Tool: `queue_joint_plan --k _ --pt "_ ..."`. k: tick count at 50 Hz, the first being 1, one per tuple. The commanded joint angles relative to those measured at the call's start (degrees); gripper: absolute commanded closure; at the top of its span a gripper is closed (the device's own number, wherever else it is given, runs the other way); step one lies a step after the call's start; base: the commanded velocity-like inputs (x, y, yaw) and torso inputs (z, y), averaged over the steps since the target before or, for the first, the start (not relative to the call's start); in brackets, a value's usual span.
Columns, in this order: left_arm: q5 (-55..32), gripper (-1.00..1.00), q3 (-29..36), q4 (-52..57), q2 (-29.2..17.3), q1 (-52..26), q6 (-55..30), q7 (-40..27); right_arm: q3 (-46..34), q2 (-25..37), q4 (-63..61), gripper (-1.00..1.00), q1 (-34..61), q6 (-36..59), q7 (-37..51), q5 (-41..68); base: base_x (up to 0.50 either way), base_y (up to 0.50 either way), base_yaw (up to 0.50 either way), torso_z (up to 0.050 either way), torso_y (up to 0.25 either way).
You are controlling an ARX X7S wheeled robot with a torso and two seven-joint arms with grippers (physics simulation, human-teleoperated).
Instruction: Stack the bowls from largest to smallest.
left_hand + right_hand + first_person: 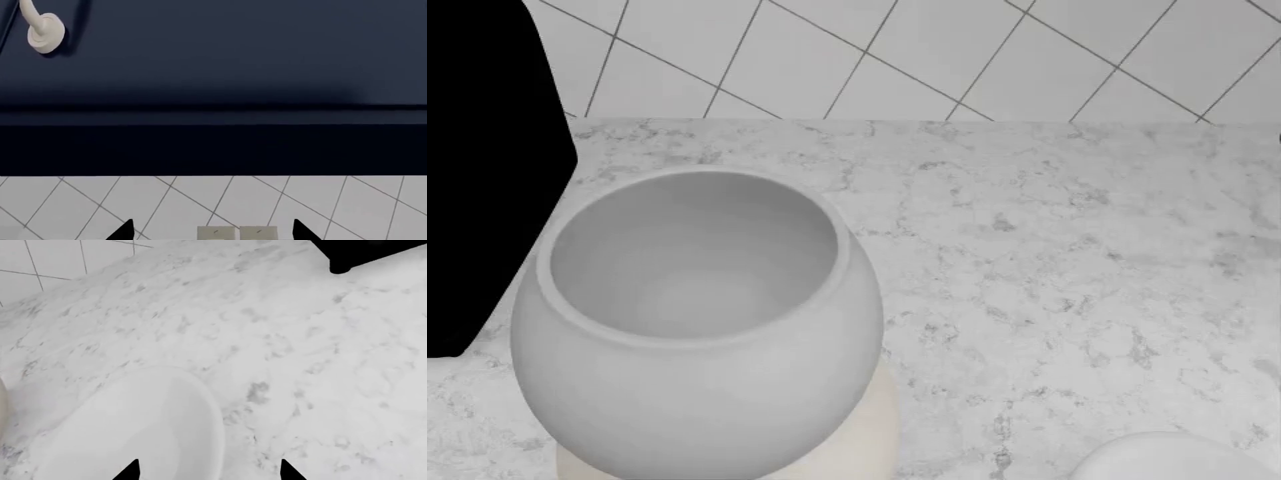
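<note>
So the medium grey pot-bellied matte bowl (701, 330) is already sitting inside the large rounded cream bowl (854, 450), whose edge peeks out just under its belly. What's left is the small shallow flared white bowl (133, 430), and that's the relation that matters: it lies right below the right tool (208, 471), a bit off to one side of the gap between the tips. The tips stand apart with nothing between them, so that tool is released and hovering above the rim. The bowl is round, so no real long axis; it sits upright on the white marbled table (300, 365), mouth facing up toward the tool.

The left tool (212, 231) is also spread open, pointing at a dark blue cabinet front (233, 60) and white wall tiles (80, 205), with no bowl near it. The right arm is clearly the nearer one.
</note>
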Motion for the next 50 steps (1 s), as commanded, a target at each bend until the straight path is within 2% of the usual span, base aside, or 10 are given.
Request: queue_joint_plan --k 1,14,32,43,50 --pt "2.73 -1.0 -0.11 -0.05 0.46 -0.73 -0.08 0.53 -3.54 -3.17 -0.47 -1.0 1.02 -2.61 -7.84 -8.66 0.0 0.0 0.0 0.0 0.0" --pt "2.81 -1.0 -0.23 -0.58 0.2 -0.93 0.08 0.44 -11.7 -4.01 1.16 -1.0 3.28 -6.68 -12.34 -15.98 0.0 0.0 0.0 0.0 0.0" --pt "2.91 -1.0 -0.17 -0.59 -0.21 -0.76 0.15 0.26 -18.57 -5.37 4.27 -1.0 3.24 -12.67 -18.33 -24.26 0.0 0.0 0.0 0.0 0.0" --pt "2.72 -1.0 -0.11 -0.14 -0.44 -0.86 -0.34 -0.05 -22.48 -6.31 6.43 -1.0 3.3 -16.3 -21.78 -28.37 0.0 0.0 0.0 0.0 0.0" --pt "2.65 -1.0 -0.18 -0.24 -0.52 -0.64 -0.19 -0.06 -21.7 -6.33 5.83 -1.0 1.53 -16.95 -22.27 -28.91 0.0 0.0 0.0 0.0 0.0"
